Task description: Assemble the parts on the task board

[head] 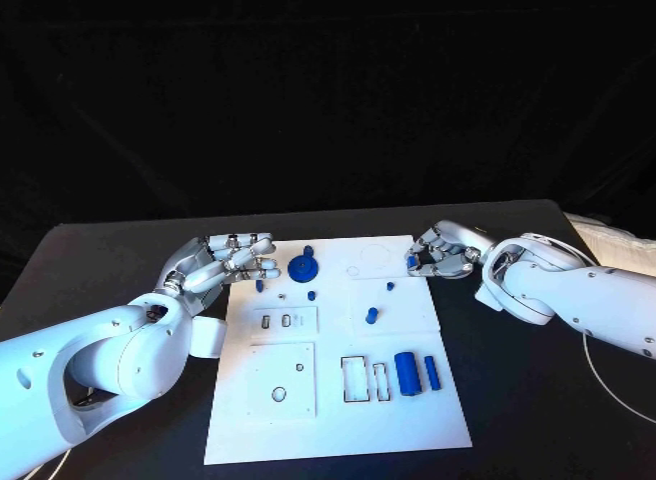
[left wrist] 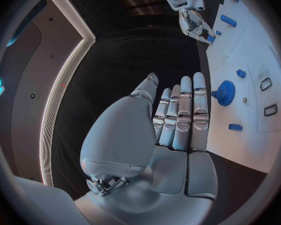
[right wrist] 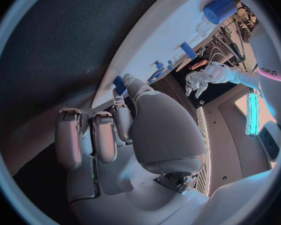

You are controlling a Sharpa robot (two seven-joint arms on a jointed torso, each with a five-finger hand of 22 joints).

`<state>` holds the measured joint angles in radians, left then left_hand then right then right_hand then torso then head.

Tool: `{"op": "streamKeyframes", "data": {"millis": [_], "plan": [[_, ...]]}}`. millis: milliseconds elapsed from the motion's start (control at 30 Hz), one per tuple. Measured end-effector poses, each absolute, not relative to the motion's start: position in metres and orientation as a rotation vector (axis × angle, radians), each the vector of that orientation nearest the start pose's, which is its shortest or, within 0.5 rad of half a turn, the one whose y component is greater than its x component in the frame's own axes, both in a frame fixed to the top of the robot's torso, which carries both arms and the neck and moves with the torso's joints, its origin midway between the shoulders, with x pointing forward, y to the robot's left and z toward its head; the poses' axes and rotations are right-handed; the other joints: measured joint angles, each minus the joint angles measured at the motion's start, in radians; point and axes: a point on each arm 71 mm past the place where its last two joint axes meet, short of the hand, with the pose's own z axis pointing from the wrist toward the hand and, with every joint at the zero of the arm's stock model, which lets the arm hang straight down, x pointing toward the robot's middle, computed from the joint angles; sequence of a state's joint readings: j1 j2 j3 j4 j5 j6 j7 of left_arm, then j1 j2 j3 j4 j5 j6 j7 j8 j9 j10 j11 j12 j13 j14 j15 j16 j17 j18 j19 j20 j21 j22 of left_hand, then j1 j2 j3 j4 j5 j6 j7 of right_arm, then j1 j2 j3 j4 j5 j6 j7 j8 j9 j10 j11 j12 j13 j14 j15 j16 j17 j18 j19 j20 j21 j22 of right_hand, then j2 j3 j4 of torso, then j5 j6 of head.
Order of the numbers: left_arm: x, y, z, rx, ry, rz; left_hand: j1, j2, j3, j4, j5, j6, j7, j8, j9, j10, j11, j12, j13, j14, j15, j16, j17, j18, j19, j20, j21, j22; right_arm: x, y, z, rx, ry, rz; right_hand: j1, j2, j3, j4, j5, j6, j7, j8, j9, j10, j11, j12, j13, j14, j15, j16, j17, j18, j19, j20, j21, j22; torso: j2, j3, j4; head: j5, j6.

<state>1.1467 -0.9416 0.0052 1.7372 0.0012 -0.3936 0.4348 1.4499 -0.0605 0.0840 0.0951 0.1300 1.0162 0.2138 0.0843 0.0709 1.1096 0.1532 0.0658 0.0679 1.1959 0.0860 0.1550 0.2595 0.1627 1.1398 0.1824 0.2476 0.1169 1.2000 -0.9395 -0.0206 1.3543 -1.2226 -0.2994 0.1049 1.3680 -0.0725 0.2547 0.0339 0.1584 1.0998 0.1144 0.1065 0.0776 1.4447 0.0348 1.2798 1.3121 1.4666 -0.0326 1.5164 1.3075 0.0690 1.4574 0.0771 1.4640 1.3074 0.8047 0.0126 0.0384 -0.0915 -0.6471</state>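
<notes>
The white task board (head: 343, 410) lies in the middle of the black table. On it are a blue gear (head: 304, 267), several small blue pegs such as one (head: 371, 316) near the middle, and two blue cylinders (head: 406, 372) by the slots. My left hand (head: 220, 262) hovers at the board's far left edge, fingers partly curled and close together, holding nothing; the left wrist view shows the left hand (left wrist: 178, 120) beside the gear (left wrist: 226, 92). My right hand (head: 444, 250) is at the far right edge and pinches a small blue part (head: 412, 263), seen at the fingertips as the blue part (right wrist: 120, 83).
Rectangular slots (head: 364, 378) and raised plates (head: 282, 378) mark the board's near half. Black table (head: 112, 260) extends on both sides of the board. A white cable (head: 617, 385) runs along the table's right side.
</notes>
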Motion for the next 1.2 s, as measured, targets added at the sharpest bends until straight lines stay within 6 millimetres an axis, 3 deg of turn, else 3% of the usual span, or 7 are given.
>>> {"op": "streamKeyframes", "data": {"millis": [267,567,833,1033,1200], "plan": [[0.446,0.2,-0.167,-1.129,1.377,-1.613,0.0,0.0,0.0,0.0,0.0,0.0,0.0,0.0,0.0,0.0,0.0,0.0,0.0,0.0,0.0,0.0,0.002,0.0,0.0,0.0,0.0,-0.001,0.51,-0.296,-0.182,0.069,1.638,0.662,0.002,0.017,0.028,-0.012,-0.022,0.032,-0.009,0.014,0.0,0.005,-0.016,0.005,-0.004,0.0,-0.018,0.004,0.0,0.0,0.003,-0.015,0.004,0.0,0.0,0.0,0.0005,-0.002,-0.002],[0.448,0.201,-0.167,-1.131,1.376,-1.608,0.0,0.0,0.003,-0.003,0.0,0.0,0.0,0.0,0.0,0.0,0.0,0.0,0.0,0.0,0.0,0.0,0.002,0.0,0.0,0.0,0.0,-0.001,0.501,-0.28,-0.166,0.085,1.593,0.685,-0.007,0.031,0.048,-0.02,-0.035,0.033,-0.008,0.014,0.0,0.002,-0.02,0.0,0.001,0.0,-0.018,0.004,0.0,0.0,0.003,-0.018,0.004,0.001,-0.002,-0.0008,0.0011,0.0,-0.003],[0.454,0.21,-0.171,-1.151,1.362,-1.581,0.0,0.0,0.003,-0.003,0.0,0.0,0.0,0.0,0.0,0.0,0.0,0.0,0.001,0.0,0.0,0.0,0.002,0.0,0.0,0.0,0.0,-0.001,0.488,-0.22,-0.152,0.121,1.608,0.762,-0.016,0.04,0.052,-0.021,-0.032,0.033,-0.008,0.014,0.0,-0.003,-0.024,-0.026,0.011,0.0,-0.018,0.004,0.0,0.0,0.0,-0.022,0.004,0.001,-0.006,-0.0023,-0.001,0.009,-0.006],[0.458,0.215,-0.173,-1.169,1.354,-1.571,0.0,0.0,0.003,-0.003,0.0,0.0,0.0,0.0,0.0,0.0,0.0,0.0,0.001,0.0,0.0,0.0,0.002,0.0,0.0,0.0,0.0,-0.001,0.481,-0.17,-0.154,0.088,1.634,0.799,-0.02,0.044,0.052,-0.021,-0.032,0.033,-0.008,0.013,0.0,-0.003,-0.024,-0.028,0.014,0.0,-0.018,0.004,0.001,0.0,0.0,-0.022,0.004,0.001,-0.01,-0.0061,0.003,0.021,-0.016],[0.459,0.217,-0.174,-1.178,1.351,-1.568,0.0,0.0,0.003,-0.003,0.0,0.0,0.0,0.0,0.0,0.0,0.0,0.0,0.001,0.0,0.0,0.0,0.002,0.0,0.0,0.0,0.0,-0.001,0.473,-0.141,-0.162,0.043,1.654,0.804,-0.021,0.045,0.055,-0.019,-0.032,0.033,-0.008,0.012,0.0,-0.003,-0.024,-0.029,0.014,0.0,-0.018,0.004,0.001,0.0,0.0,-0.022,0.004,0.001,-0.013,-0.0096,0.0082,0.035,-0.031]]}}
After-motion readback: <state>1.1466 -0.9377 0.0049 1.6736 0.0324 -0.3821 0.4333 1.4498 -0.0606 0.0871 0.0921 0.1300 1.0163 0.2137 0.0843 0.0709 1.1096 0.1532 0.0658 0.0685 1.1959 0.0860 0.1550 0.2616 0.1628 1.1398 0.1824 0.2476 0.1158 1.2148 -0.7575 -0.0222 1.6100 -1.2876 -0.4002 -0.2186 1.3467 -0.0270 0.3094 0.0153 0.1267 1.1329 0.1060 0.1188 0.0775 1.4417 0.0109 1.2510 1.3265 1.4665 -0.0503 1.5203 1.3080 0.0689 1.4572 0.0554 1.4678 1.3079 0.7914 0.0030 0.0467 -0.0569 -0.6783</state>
